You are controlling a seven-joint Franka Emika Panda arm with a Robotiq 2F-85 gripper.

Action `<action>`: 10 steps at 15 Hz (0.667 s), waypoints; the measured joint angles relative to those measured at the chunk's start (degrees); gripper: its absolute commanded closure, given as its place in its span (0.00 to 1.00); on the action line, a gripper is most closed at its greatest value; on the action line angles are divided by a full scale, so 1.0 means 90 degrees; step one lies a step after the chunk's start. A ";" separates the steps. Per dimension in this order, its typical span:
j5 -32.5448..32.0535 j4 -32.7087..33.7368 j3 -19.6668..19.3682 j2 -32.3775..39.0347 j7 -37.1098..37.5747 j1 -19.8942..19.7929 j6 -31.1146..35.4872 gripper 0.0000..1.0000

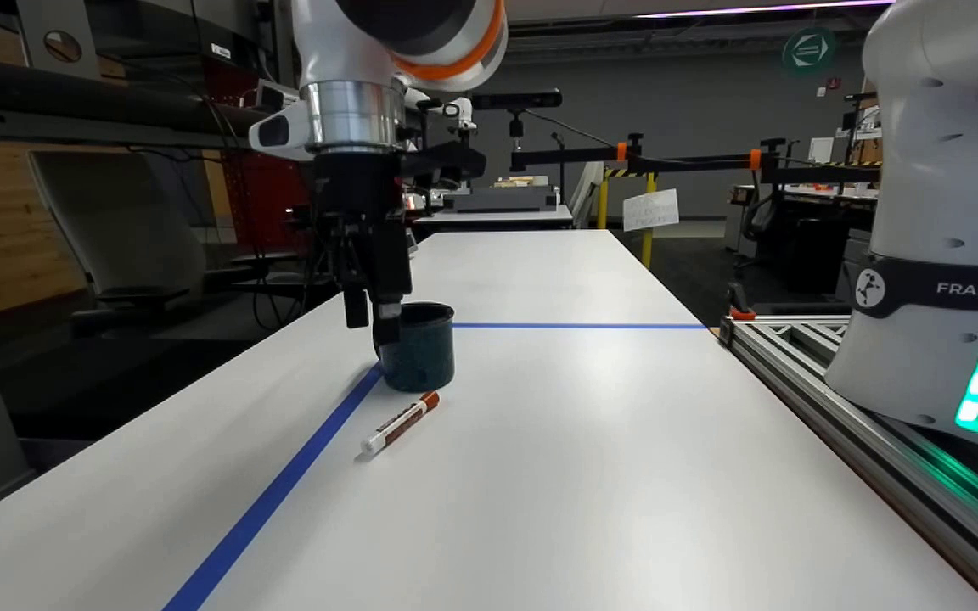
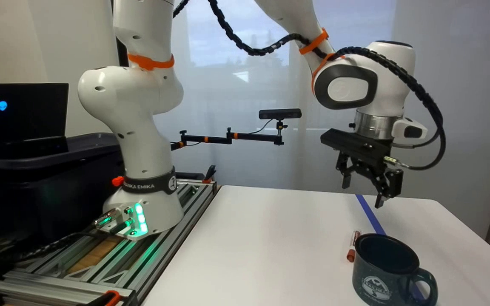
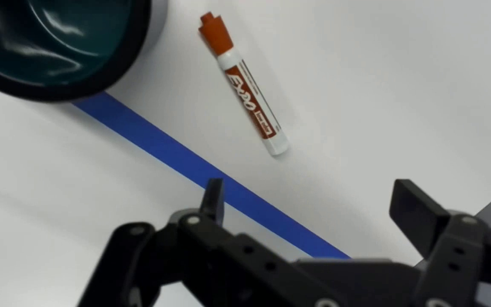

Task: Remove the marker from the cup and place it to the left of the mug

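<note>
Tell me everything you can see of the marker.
The marker is plastic-looking, with a reddish cap fitted on, a white barrel and a brown label reading "EXPO" and "low odor". It lies on its side on the white tabletop, outside the mug, cap end nearer to it. The wrist view shows gaps between the marker and both the mug and the blue tape line; only the tabletop appears to touch it. The open hand does not hold it.

Mug (image 3: 64, 47) partly outside wrist view
</note>
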 measured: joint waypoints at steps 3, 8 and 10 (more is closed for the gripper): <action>-0.0068 0.0085 -0.0362 -0.0295 0.0975 0.0147 -0.0402 0.00; -0.0171 0.0192 -0.0749 -0.0364 0.2504 0.0239 -0.0406 0.00; -0.0181 0.0204 -0.0781 -0.0364 0.2690 0.0259 -0.0406 0.00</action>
